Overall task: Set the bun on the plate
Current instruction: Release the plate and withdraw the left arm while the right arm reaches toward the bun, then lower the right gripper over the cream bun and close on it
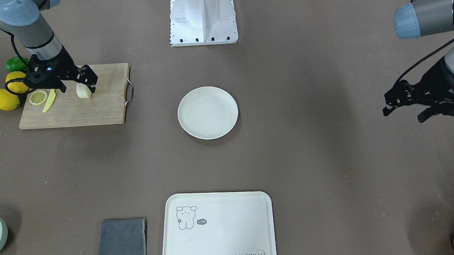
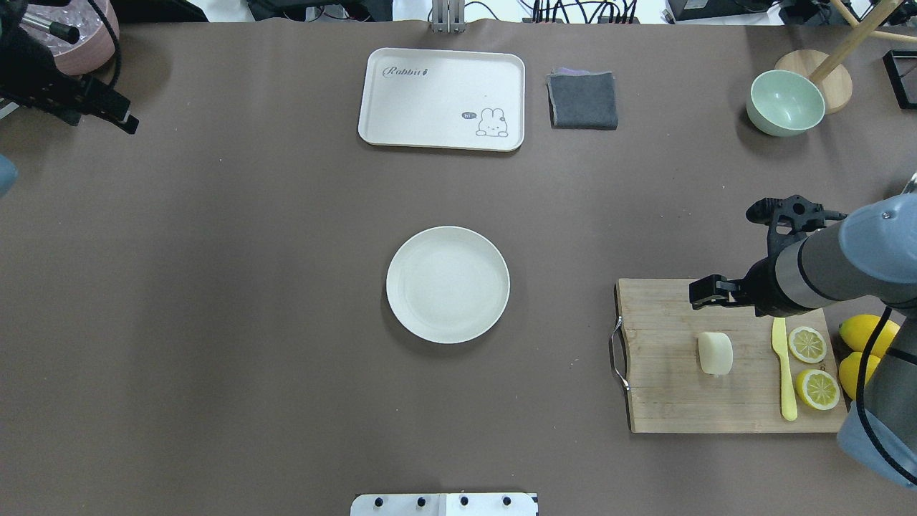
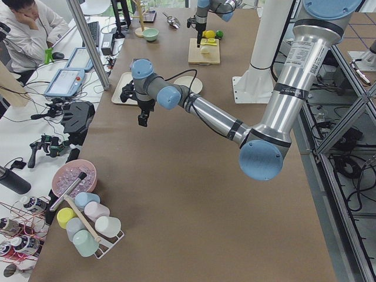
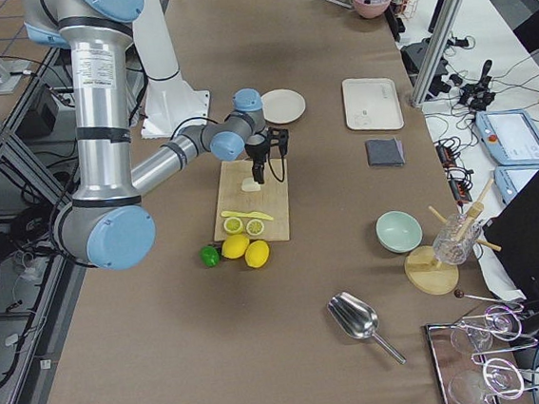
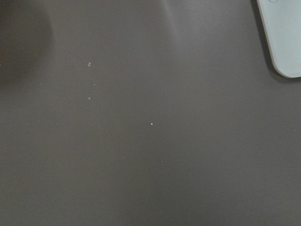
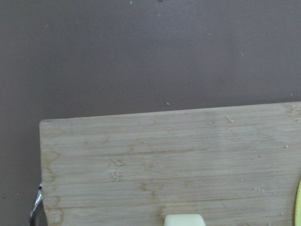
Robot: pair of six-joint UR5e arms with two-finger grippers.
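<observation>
- My right gripper [image 1: 77,88] hangs over the rectangular wooden cutting board [image 1: 96,110], its two black fingers spread apart and holding nothing.
- The small pale cream bun [image 1: 82,92] lies on that board, near a yellow plastic knife [image 1: 49,100].
- The round off-white plate [image 1: 208,112] sits mid-table, well apart from the bun.
- My left gripper [image 1: 404,113] hovers over bare table, fingers parted, empty.

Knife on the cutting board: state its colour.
The knife is plain pale yellow, seen best in the overhead view.
</observation>
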